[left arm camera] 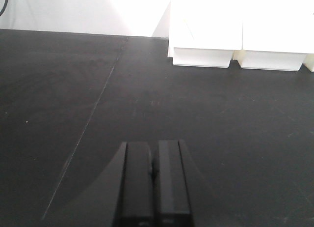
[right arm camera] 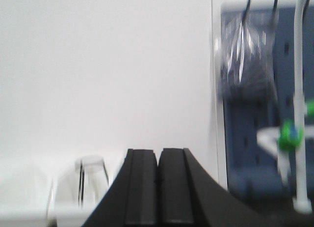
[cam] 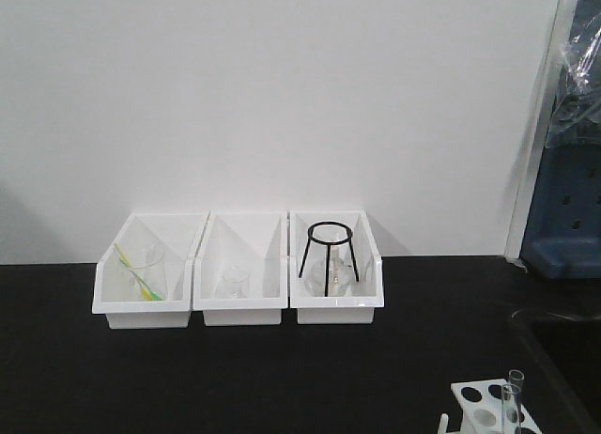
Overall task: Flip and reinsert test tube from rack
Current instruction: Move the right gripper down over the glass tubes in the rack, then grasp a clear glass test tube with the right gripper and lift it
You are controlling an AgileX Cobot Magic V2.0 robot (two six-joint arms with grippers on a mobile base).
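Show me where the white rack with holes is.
In the front-facing view, the small white plastic rack sits bottom right on the black table, holding a slender clear glass tube.

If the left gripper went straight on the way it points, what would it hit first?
Only bare black table lies ahead of the left gripper. Depth is unclear, so what it would hit first can't be told; it is still well short of the white bins and the wall.
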